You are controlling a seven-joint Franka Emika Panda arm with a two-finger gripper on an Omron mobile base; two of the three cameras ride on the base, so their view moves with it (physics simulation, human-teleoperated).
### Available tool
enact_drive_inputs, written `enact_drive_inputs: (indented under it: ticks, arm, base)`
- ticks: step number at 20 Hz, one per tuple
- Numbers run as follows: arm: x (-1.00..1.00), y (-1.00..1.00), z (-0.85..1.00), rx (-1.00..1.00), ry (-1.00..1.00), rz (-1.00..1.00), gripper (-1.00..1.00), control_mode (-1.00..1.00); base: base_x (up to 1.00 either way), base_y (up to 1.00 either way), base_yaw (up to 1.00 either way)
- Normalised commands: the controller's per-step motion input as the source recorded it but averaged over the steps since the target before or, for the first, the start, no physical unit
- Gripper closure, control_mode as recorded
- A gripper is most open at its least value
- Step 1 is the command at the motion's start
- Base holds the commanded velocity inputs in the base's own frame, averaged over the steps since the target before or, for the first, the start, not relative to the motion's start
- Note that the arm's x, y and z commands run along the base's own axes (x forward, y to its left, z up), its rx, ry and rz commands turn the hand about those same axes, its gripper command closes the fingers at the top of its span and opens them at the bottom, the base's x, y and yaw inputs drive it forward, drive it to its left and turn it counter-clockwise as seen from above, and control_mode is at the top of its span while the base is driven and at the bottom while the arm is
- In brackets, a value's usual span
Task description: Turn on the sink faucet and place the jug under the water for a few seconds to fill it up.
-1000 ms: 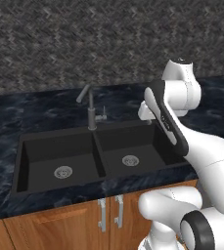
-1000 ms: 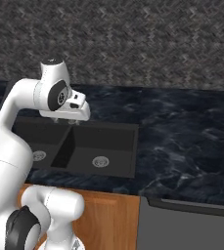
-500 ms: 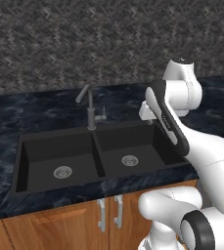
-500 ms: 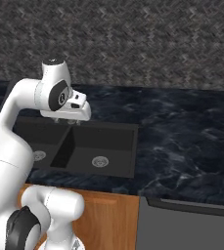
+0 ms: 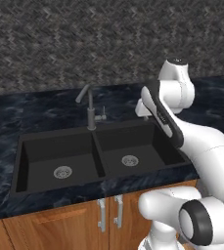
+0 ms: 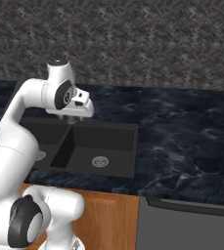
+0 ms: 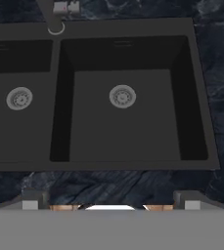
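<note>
The black double-basin sink (image 5: 59,134) is set in the dark marble counter, each basin with a round silver drain. The sink faucet (image 5: 90,110) stands behind the divider, its spout angled to the left and its small lever (image 5: 101,117) sticking out to the right. No water shows at the spout. The jug is out of view. My gripper (image 5: 143,110) hangs above the front edge of the right basin, to the right of the faucet. In the hand view my gripper (image 7: 111,202) looks straight down into the sink (image 7: 59,97), its fingertips (image 7: 30,200) wide apart with nothing between them: open.
Dark marble counter (image 6: 182,146) stretches to the right of the sink (image 6: 108,146). Wooden cabinet doors with silver handles (image 5: 108,215) sit below it. A dark appliance front (image 6: 187,224) is at the lower right. A grey herringbone tile wall (image 5: 59,44) rises behind the counter.
</note>
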Motion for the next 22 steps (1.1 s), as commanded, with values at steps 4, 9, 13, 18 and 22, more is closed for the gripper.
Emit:
enact_drive_inputs:
  ticks: [4, 9, 13, 18, 22]
  arm:
    - [0.62, 0.14, -0.19, 0.07, -0.02, 0.0, -1.0, -1.0]
    - [0.34, 0.03, -0.19, 0.19, 0.0, 0.06, -1.0, -1.0]
    - [0.31, 0.11, -0.16, 0.09, 0.0, 0.06, -1.0, -1.0]
    - [0.42, 0.34, -0.27, 0.02, 0.0, 0.02, -1.0, -1.0]
    - [0.53, 0.32, -0.27, 0.06, 0.0, 0.01, -1.0, -1.0]
  base:
    - [0.0, 0.0, 0.0]
    - [0.0, 0.0, 0.0]
    - [0.0, 0.0, 0.0]
    - [0.0, 0.0, 0.0]
    - [0.0, 0.0, 0.0]
